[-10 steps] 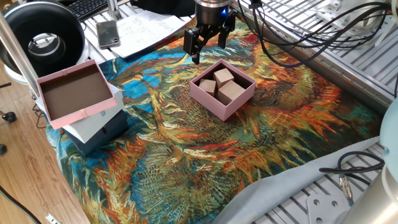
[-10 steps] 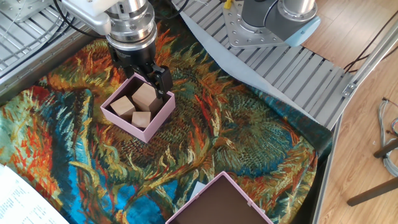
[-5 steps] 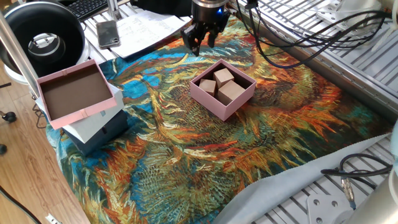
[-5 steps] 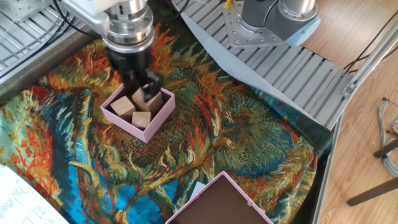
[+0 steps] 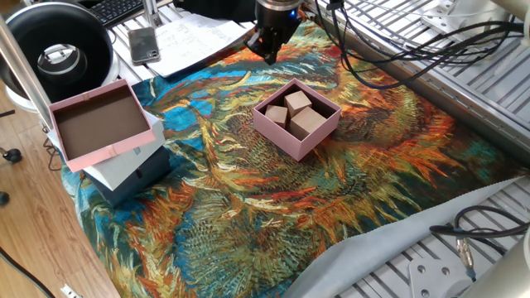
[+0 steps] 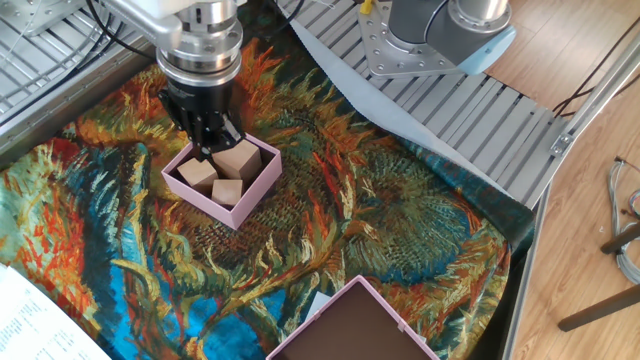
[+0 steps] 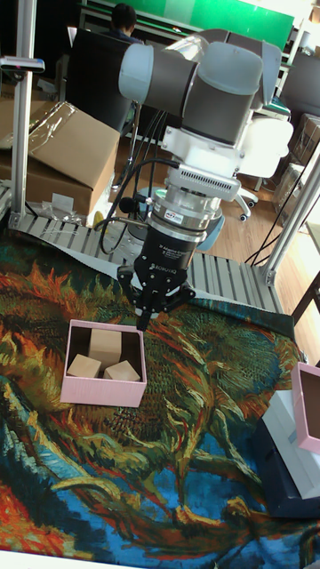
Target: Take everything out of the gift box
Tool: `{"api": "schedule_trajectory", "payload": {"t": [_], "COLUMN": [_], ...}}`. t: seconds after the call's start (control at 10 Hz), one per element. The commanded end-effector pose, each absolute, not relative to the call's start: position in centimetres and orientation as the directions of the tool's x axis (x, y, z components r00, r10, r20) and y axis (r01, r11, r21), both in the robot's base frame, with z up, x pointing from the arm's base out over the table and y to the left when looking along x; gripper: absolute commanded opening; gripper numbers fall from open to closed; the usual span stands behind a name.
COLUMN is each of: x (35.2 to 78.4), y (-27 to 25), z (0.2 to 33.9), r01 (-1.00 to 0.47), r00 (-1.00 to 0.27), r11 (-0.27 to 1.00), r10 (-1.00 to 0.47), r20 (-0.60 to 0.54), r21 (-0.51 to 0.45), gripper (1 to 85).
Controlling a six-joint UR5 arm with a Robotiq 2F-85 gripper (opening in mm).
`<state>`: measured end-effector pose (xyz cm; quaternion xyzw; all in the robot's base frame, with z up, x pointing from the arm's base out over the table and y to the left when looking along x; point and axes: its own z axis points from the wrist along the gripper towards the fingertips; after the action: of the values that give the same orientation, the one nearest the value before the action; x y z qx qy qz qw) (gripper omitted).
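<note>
The pale-pink gift box (image 5: 284, 139) (image 6: 213, 204) (image 7: 102, 391) sits on the patterned cloth. Three tan wooden blocks lie inside it: a large one (image 5: 308, 122) (image 6: 238, 158) (image 7: 105, 345), a middle one (image 5: 298, 102) (image 6: 198, 172) (image 7: 84, 365) and a small one (image 5: 277, 114) (image 6: 228, 190) (image 7: 122, 371). My gripper (image 5: 270, 56) (image 6: 208, 150) (image 7: 142, 322) hangs above the box's rim on the robot's side. It points straight down, with the fingertips drawn together and nothing between them. It touches no block.
A larger pink-rimmed brown tray (image 5: 95, 124) (image 6: 355, 325) rests on a white and dark blue box (image 5: 132, 170) at the cloth's edge. A phone (image 5: 143, 44), papers and a black round device (image 5: 54, 45) lie beyond the cloth. Cables and metal rails border it.
The fingers, spread apart a second ago, have come together with nothing in them. The gripper has shifted slightly along the box's far rim. The blocks and box have not moved.
</note>
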<state>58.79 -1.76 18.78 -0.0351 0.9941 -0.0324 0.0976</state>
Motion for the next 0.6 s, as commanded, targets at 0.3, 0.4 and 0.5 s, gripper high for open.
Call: {"api": "schedule_trajectory", "payload": {"t": [0.3, 0.4, 0.5], "x": [58.0, 58.0, 58.3], "y": [-2.6, -2.5, -2.4], "z": [17.8, 17.4, 17.1], "r01": [-0.191, -0.208, -0.217], "r00": [-0.962, -0.956, -0.949], "r11": [0.980, 0.977, 0.975], "r10": [-0.200, -0.215, -0.222], "r20": [-0.186, -0.201, -0.222], "r21": [-0.064, -0.055, -0.047], "gripper": [9.3, 12.0, 13.3]}}
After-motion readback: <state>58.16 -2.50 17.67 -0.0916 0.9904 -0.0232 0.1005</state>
